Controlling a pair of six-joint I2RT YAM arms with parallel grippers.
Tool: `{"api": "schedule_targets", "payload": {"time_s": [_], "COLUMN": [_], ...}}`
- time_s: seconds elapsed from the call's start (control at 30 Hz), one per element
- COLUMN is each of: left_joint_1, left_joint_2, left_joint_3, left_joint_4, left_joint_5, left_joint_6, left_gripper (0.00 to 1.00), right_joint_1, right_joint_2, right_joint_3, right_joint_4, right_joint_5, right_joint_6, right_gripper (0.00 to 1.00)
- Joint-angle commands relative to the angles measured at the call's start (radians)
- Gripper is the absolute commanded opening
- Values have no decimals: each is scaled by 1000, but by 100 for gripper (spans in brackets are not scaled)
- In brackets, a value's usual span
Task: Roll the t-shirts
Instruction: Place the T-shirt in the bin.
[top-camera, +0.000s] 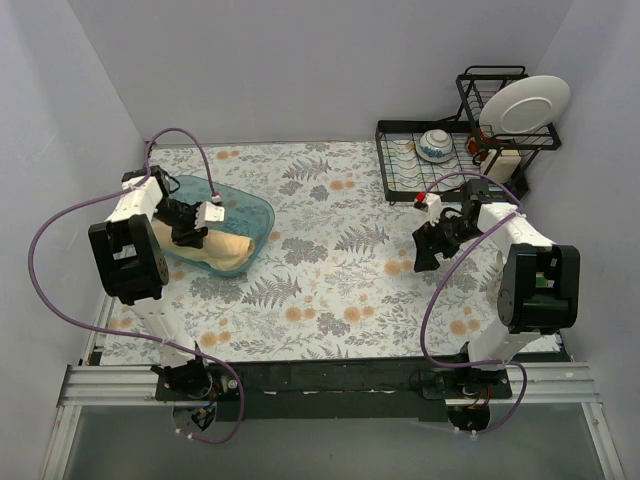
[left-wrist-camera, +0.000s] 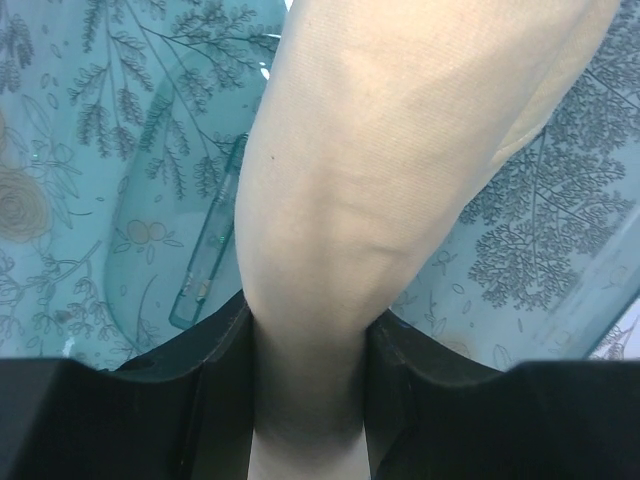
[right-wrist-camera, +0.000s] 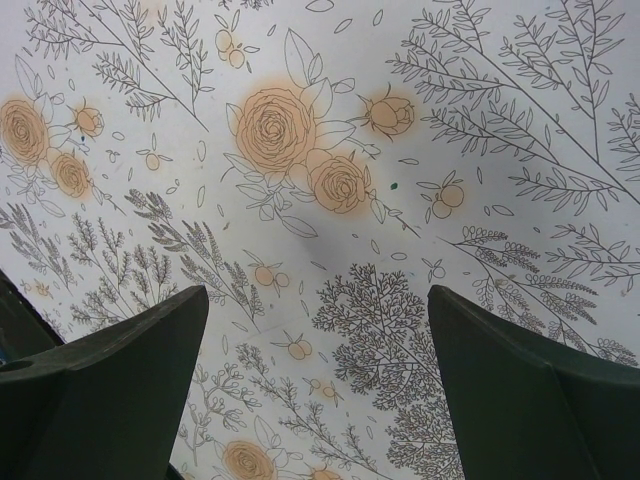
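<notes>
the t-shirt (top-camera: 224, 250), a pale beige roll, sits at the near side of the clear teal bin (top-camera: 258, 207) by the desk's (top-camera: 330, 280) left edge. whether it rests on the bin floor i cannot tell. the left hand (left-wrist-camera: 305, 400) is closed around the middle of the roll, cloth bunched between its fingers. this looks like the setting-down step. to do it well, lower until the bin floor takes the roll's weight, open wide, then lift straight up so no fold snags and the roll stays tight. the right hand (right-wrist-camera: 315, 390) hangs spread open and empty near the right edge, short of the dish rack (top-camera: 430, 165) in the far right corner.
</notes>
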Motion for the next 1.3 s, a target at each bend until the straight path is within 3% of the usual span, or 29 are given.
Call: {"api": "schedule_targets", "payload": {"time_s": [0.0, 0.1, 0.2, 0.33, 0.53, 0.63, 0.73, 0.93, 1.27], "left_joint_1": [-1, -2, -1, -1, -1, -1, -10, -23, -22], "left_joint_2": [-64, -65, -44, 25, 77, 56, 16, -156, -325], "left_joint_3": [10, 6, 58, 271, 369, 307, 147, -301, -359], "left_joint_4": [-93, -110, -64, -55, 147, 267, 419, 767, 556], "left_joint_5": [-27, -39, 36, 123, 143, 163, 192, 206, 186], "left_joint_6": [52, 65, -11, -86, -175, -163, -149, -120, -70], "left_gripper": [0, 0, 0, 0, 0, 0, 0, 0, 0], "right_joint_1": [2, 0, 2, 0, 2, 0, 2, 2, 2], "right_joint_2": [8, 5, 0, 0, 3, 2, -1, -6, -1], "right_joint_3": [28, 24, 13, 14, 17, 11, 8, 14, -7], "right_joint_4": [6, 4, 7, 7, 13, 16, 16, 4, 24], "right_joint_5": [-24, -22, -24, -19, -18, -19, -15, -6, -16], "right_joint_6": [-2, -3, -3, -5, -5, -5, -5, -8, -11], "right_gripper": [99, 99, 98, 99, 99, 98, 99, 99, 98]}}
